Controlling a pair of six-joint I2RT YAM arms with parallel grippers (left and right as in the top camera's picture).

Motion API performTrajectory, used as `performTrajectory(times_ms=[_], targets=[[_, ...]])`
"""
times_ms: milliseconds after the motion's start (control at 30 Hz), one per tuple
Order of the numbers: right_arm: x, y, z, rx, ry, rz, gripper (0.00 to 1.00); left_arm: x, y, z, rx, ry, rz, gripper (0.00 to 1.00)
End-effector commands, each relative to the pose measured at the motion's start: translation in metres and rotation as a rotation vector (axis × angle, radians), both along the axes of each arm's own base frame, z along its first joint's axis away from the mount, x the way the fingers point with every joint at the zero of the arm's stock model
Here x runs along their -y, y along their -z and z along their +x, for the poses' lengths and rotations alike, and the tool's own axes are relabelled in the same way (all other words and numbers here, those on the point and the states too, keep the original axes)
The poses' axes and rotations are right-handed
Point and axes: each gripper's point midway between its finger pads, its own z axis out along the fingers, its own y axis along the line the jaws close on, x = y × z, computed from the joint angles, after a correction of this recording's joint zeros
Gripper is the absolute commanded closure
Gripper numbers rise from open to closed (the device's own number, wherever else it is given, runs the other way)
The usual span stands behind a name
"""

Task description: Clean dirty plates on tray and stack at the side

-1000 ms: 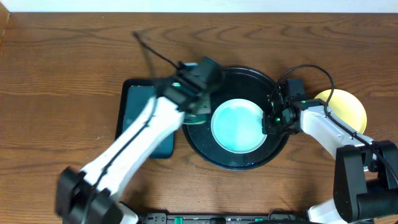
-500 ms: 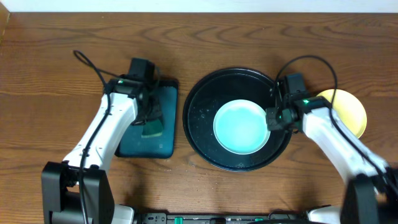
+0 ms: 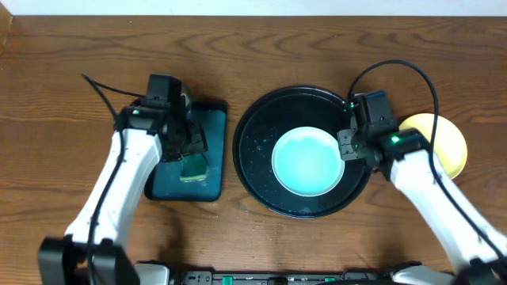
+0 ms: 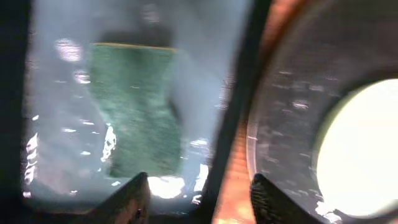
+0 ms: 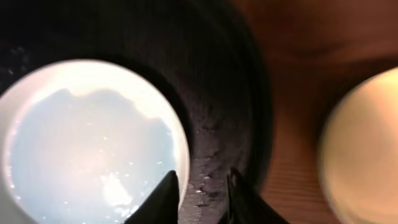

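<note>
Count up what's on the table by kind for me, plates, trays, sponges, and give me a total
Plates: 2 (pale cyan plate, pale yellow plate)
Trays: 2 (round black tray, teal tray)
Sponges: 1 (green sponge)
Total: 5

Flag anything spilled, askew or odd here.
Nothing looks damaged. Droplets speckle the black tray around the cyan plate, and the teal tray under the sponge looks wet. The yellow plate sits off the tray on the table.
</note>
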Motion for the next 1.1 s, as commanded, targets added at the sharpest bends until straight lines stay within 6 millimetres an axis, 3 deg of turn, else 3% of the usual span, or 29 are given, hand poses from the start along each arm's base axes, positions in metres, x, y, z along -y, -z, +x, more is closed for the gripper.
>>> performTrajectory(times_ms=[0, 133, 267, 333, 467, 567, 733, 933, 1067], targets=[[-0.012, 0.047, -0.011, -0.187, -0.026, 0.170, 0.73, 0.026, -0.033, -0.003, 0.077, 0.086, -0.156, 0.42], [-0.017, 0.080, -0.014, -0.290, -0.030, 0.258, 0.72, 0.029, -0.044, -0.005, 0.106, 0.094, -0.176, 0.31], [-0.021, 0.101, -0.017, -0.350, -0.023, 0.297, 0.81, 0.029, -0.043, -0.005, 0.106, 0.094, -0.176, 0.22], [-0.020, 0.107, -0.018, -0.365, -0.020, 0.294, 0.98, 0.029, -0.043, -0.005, 0.106, 0.094, -0.176, 0.21], [-0.020, 0.103, -0.015, -0.351, -0.010, 0.295, 0.99, 0.029, -0.043, -0.005, 0.106, 0.093, -0.176, 0.21], [-0.014, 0.086, -0.005, -0.282, -0.009, 0.258, 0.99, 0.029, -0.043, -0.005, 0.106, 0.094, -0.176, 0.21], [-0.001, 0.034, 0.010, -0.086, -0.009, 0.105, 0.99, 0.029, -0.043, -0.005, 0.106, 0.094, -0.176, 0.20], [0.004, -0.039, 0.010, 0.178, -0.018, -0.140, 0.99, 0.029, -0.043, -0.005, 0.106, 0.094, -0.176, 0.20], [0.004, -0.077, 0.006, 0.326, -0.034, -0.310, 0.99, 0.029, -0.043, -0.005, 0.106, 0.094, -0.176, 0.20]])
